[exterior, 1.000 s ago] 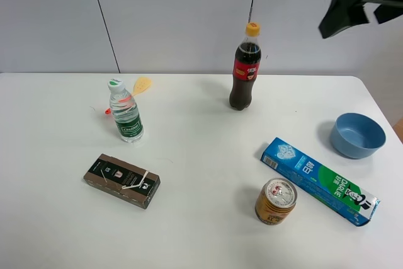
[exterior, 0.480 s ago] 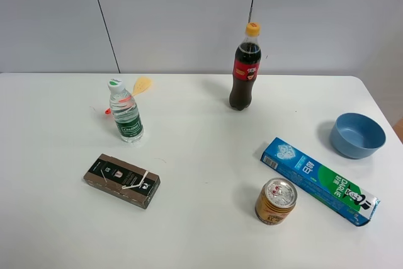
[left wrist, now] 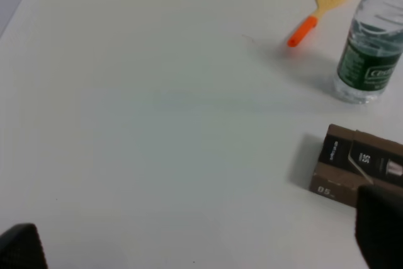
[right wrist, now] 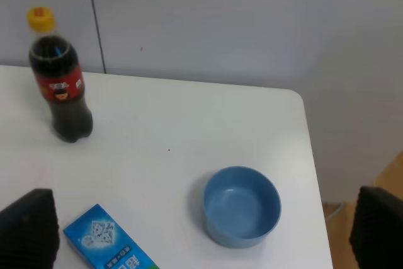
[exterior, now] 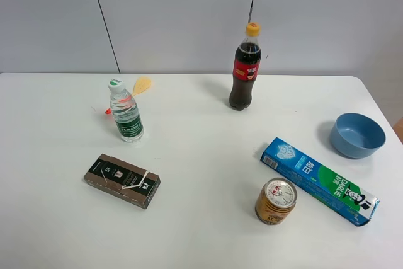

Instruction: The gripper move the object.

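White table (exterior: 201, 155) holds the upright water bottle (exterior: 125, 116); both tools' (left wrist: 201, 244) fingers spread apart.

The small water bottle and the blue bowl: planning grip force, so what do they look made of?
The small clear water bottle with green label: thin clear plastic, glossy; the spatula shows through it. The round blue bowl: probably matte plastic, with even colour and no glare, though ceramic is possible.

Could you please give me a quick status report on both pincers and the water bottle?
Both pincers open, empty, clear of the table. Water bottle upright, untouched, spatula just behind it. Brown box in front, apart; nothing blocking.
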Robot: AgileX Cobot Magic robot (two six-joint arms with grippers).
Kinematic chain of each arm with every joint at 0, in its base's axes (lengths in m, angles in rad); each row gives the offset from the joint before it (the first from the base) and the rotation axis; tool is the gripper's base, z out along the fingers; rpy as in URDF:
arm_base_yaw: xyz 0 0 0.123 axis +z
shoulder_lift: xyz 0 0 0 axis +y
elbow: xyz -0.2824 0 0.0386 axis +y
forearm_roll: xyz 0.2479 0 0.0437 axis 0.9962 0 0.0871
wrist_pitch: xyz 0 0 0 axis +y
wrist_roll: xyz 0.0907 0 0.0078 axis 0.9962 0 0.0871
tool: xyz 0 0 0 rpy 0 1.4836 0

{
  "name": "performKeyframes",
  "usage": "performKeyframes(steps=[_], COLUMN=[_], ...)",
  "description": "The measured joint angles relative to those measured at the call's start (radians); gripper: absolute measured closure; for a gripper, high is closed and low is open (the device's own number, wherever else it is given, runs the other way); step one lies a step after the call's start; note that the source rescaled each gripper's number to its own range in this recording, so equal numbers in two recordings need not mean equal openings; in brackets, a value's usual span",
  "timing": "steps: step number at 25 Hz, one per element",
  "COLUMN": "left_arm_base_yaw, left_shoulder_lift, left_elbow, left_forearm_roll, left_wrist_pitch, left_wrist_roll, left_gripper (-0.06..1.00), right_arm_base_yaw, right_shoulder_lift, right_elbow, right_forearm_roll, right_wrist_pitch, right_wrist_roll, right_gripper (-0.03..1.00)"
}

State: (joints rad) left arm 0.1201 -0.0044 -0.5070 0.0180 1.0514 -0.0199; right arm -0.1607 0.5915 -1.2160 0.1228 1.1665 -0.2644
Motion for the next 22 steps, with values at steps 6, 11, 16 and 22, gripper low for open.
performKeyframes(steps=[6, 11, 16, 22], left_arm_base_yaw=[0.000, 0.000, 0.000, 0.000], left_shoulder_lift=[0.000, 0.000, 0.000, 0.000], left_elbow=[0.000, 0.000, 0.000, 0.000], left_forearm_roll=[0.000, 0.000, 0.000, 0.000], left_wrist_pitch=[0.000, 0.000, 0.000, 0.000], left_wrist_roll=[0.000, 0.000, 0.000, 0.000], left_gripper=[-0.06, -0.06, -0.06, -0.06], right_arm_base_yaw=[0.033, 0.042, 0.043, 0.045], right_shoulder_lift=[-0.295, -0.479, -0.593, -0.594], right_elbow=[0.285, 0.454, 0.556, 0.637], right_forearm_roll=[-0.013, -0.021, -0.033, -0.034], right_wrist_pitch=[-0.114, -0.132, -0.136, -0.089], right_wrist_roll=[0.002, 0.069, 0.128, 0.205], right_gripper=[0.09, 0.10, 0.09, 0.10])
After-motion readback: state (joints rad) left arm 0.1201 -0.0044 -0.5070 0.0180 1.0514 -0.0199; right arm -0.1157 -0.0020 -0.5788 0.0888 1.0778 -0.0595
